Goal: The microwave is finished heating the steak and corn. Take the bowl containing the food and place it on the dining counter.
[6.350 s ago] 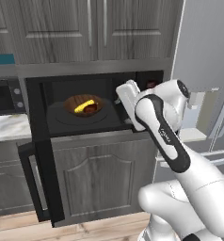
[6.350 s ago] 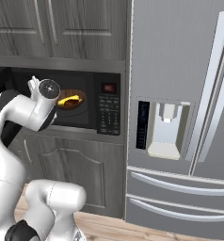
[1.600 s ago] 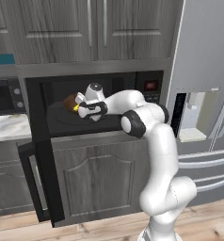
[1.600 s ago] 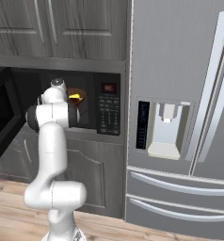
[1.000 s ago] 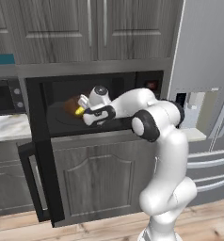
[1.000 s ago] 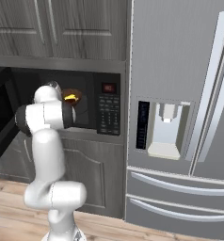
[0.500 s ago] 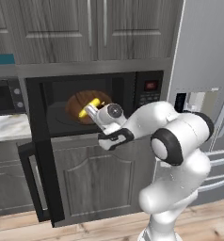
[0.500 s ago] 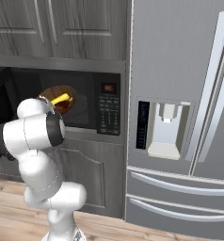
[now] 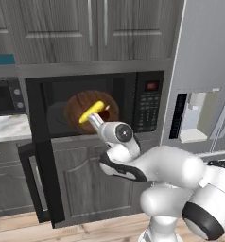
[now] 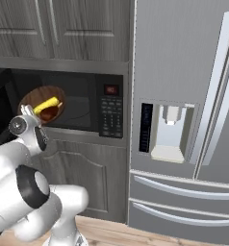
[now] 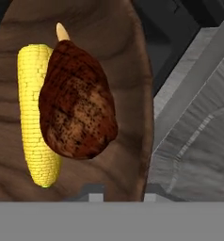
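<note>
Bowl (image 9: 88, 111) now lifted out before microwave (image 9: 133, 99), rim pinched in closed tool (image 11: 118, 190).

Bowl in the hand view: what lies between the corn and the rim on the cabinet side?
The steak lies there, touching the corn along its length; beyond the steak a bare strip of the bowl runs up to the rim.
</note>
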Available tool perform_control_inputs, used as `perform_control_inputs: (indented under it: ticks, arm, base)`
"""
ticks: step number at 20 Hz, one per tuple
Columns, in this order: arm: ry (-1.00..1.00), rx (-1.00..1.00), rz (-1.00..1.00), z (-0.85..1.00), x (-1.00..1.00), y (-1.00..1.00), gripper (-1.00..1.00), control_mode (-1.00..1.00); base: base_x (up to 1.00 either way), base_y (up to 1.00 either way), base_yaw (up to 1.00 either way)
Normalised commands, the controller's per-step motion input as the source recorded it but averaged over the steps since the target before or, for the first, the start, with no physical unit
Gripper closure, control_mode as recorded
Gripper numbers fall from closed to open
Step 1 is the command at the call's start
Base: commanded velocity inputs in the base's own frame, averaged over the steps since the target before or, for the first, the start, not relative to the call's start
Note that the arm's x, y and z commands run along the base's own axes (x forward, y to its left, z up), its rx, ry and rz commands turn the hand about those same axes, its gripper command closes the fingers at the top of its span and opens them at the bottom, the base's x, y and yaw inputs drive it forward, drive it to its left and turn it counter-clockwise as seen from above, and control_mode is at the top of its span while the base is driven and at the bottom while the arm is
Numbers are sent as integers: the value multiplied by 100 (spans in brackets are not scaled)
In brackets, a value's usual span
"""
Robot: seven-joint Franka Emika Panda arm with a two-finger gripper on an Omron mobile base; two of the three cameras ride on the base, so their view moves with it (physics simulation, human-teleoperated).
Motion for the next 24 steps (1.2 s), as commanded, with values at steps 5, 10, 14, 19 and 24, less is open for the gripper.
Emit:
perform_control_inputs:
  ticks: [5,10,14,19,24]
  arm:
    - [22,0,0,100,-100,-23,100,-100]
    - [26,-7,0,100,-100,-19,100,-100]
    - [23,-11,0,97,-100,-31,100,-100]
    - [26,-1,-3,66,-92,-73,100,-100]
    - [0,11,-7,6,-40,-68,100,-100]
  base:
    - [0,0,0]
    - [0,0,0]
    - [0,0,0]
    - [0,0,0]
    - [0,0,0]
